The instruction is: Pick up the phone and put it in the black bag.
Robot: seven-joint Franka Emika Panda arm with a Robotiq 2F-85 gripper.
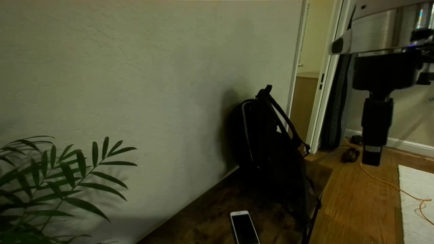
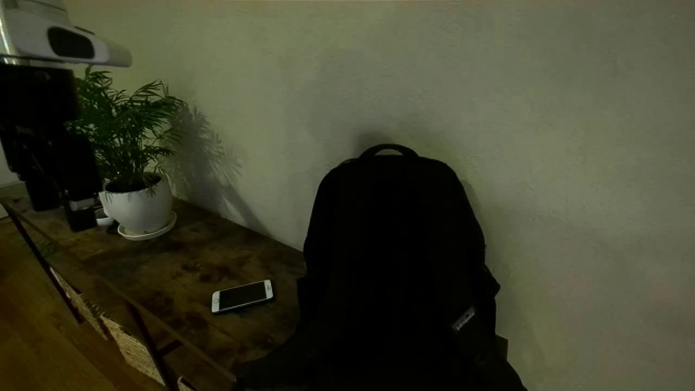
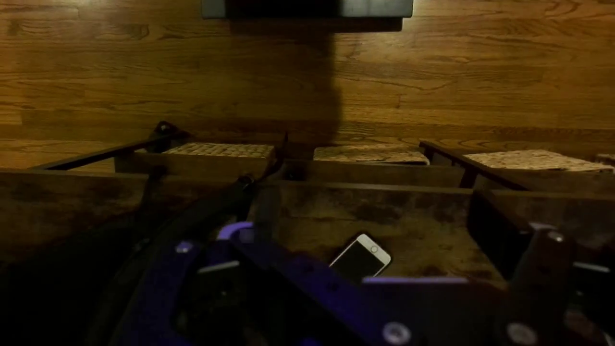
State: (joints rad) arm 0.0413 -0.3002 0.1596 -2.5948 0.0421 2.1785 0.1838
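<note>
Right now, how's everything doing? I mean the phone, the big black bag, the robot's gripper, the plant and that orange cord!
Phone: flat on the table, face up, not lit up.
Black bag: standing up; too dark to tell if it's open.
Gripper: open, holding nothing.
Plant: green and leafy, in a white pot.
Orange cord: loose, trailing over the floor onto the pale rug.

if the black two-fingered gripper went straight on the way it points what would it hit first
Probably the brown wooden floor: the black two-fingered gripper points down and appears to hang past the front edge of the dark brown wooden tabletop. Depth is unclear, so it might graze that edge first.
</note>
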